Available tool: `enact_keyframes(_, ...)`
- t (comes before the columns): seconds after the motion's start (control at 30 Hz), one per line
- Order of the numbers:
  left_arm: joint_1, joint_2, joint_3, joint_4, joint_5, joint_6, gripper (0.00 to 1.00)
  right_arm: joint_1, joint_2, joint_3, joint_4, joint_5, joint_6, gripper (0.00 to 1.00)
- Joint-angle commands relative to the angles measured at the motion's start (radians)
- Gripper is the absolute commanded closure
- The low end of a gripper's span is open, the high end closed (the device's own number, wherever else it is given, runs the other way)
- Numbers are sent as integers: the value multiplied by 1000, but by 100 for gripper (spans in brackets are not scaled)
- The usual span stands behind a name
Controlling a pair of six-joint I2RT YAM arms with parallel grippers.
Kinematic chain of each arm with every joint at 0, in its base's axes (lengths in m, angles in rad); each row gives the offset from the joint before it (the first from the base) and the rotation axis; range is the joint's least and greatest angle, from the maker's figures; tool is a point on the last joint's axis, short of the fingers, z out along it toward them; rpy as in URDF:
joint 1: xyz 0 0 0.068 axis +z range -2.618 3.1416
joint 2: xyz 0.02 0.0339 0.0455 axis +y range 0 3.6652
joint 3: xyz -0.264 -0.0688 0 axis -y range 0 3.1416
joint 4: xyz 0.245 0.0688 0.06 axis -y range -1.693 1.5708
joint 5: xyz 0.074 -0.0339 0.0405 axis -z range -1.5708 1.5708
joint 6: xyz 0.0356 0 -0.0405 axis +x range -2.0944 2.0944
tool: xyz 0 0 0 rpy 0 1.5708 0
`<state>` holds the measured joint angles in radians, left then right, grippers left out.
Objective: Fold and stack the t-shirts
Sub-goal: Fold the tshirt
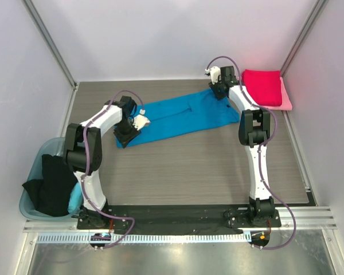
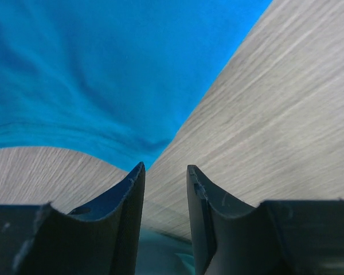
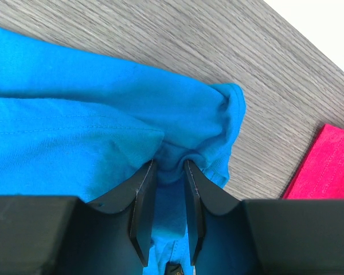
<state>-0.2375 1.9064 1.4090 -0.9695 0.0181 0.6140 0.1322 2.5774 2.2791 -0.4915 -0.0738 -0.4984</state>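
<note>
Fold step: the bright blue soft cloth t-shirt [image 1: 183, 117] lies stretched across the far middle, its right end pinched in the narrow jaws of the right gripper [image 3: 169, 163], while the left gripper [image 2: 165, 167] stands parted and empty at its left end, so the next move probably requires a grasp there.

Spread t-shirt [image 1: 183, 117] lies between tub [image 1: 27, 201], left, and stack [image 1: 264, 86], right.

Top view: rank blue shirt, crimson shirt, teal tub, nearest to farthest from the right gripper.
1. blue shirt: its far right end is pinched in the right gripper.
2. crimson shirt: folded, just to that gripper's right, in the far right corner.
3. teal tub: far left, on the near side.
</note>
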Motion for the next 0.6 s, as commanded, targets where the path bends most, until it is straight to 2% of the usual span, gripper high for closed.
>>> enact_keyframes(0.0,9,28,-4,23,-38,36,63,10,-19,-26,-24,16,-3,68)
enact_keyframes(0.33,14,89,-42,80,-73,69,64,14,-31,-39,-22,14,-2,67)
enact_keyframes(0.43,14,102,-47,83,-43,67,83,18,-36,-46,-22,19,-2,67)
enact_keyframes(0.47,15,95,-57,84,-32,69,95,21,-37,-49,-24,20,1,67)
enact_keyframes(0.57,10,77,-76,88,14,56,100,24,-43,-56,-22,28,1,67)
